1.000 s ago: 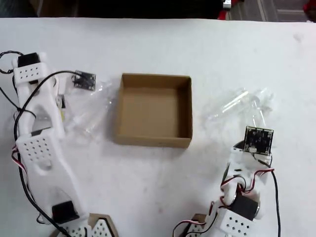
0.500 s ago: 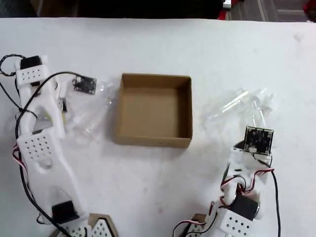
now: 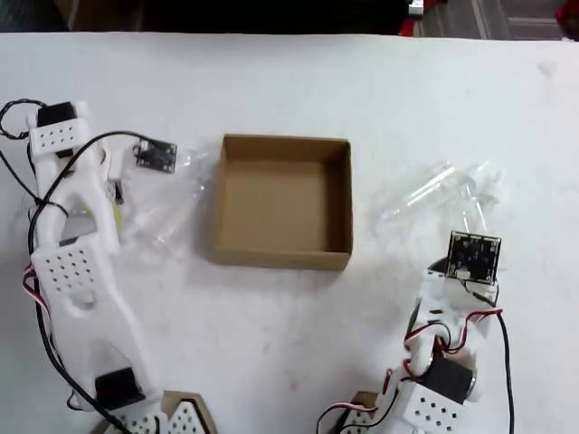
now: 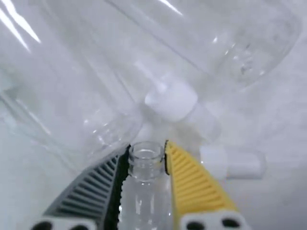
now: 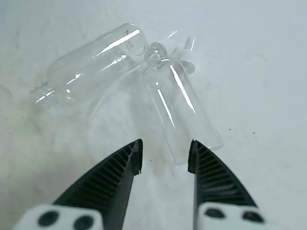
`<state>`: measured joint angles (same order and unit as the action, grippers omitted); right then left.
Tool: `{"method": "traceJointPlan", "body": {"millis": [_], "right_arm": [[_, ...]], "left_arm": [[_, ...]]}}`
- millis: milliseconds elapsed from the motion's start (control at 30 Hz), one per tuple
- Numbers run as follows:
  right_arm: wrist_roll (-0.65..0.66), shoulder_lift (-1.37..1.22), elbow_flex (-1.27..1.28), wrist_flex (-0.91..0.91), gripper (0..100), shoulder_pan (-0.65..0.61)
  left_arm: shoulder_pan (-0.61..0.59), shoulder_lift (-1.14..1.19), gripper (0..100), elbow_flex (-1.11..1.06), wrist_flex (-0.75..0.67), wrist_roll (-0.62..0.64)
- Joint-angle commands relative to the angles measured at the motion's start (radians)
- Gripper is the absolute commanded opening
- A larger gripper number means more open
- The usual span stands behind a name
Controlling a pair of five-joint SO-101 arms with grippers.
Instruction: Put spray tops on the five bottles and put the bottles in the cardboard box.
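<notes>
While my left gripper (image 4: 146, 160) pinches the bare neck of a clear plastic bottle (image 4: 144, 201) near the brown cardboard box (image 3: 280, 258), my right gripper (image 5: 164, 155) hangs spread beside two more clear bottles (image 5: 182, 110). Nothing is boxed, and seemingly no top is fitted; nearly everything remains.

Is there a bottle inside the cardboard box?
No, the cardboard box shows just its bare brown floor, and the clear bottles lie outside it.
</notes>
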<state>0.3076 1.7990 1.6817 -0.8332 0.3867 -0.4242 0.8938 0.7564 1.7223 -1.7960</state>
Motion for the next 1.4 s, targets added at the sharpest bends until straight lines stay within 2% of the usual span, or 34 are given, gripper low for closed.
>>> {"method": "traceJointPlan", "body": {"millis": [0, 67, 467, 633, 867, 967, 1100, 1367], "right_arm": [[0.003, -0.001, 0.008, -0.005, 14.4, -0.012], [0.003, -0.001, 0.008, -0.005, 14.4, -0.012], [0.003, -0.001, 0.008, -0.007, 14.2, -0.012], [0.003, -0.001, 0.008, -0.007, 14.2, -0.010], [0.003, -0.001, 0.008, -0.007, 14.2, -0.008], [0.003, -0.001, 0.008, -0.007, 14.2, -0.007], [0.003, -0.001, 0.008, -0.007, 14.2, -0.005], [0.003, 0.001, 0.008, -0.024, 14.2, -0.010]], "left_arm": [[0.002, -0.050, 2, 0.041, 0.055, -0.009], [0.007, -0.077, 2, 0.055, 0.058, -0.003], [0.012, -0.352, 2, 0.057, 0.063, 0.253], [0.041, -0.501, 2, 0.055, 0.063, 0.508], [0.104, -0.720, 2, 0.055, 0.063, 0.991], [0.117, -0.788, 2, 0.055, 0.063, 1.128], [0.142, -0.848, 2, 0.055, 0.063, 1.197], [0.171, -0.967, 2, 0.020, 0.064, 1.201]]}}
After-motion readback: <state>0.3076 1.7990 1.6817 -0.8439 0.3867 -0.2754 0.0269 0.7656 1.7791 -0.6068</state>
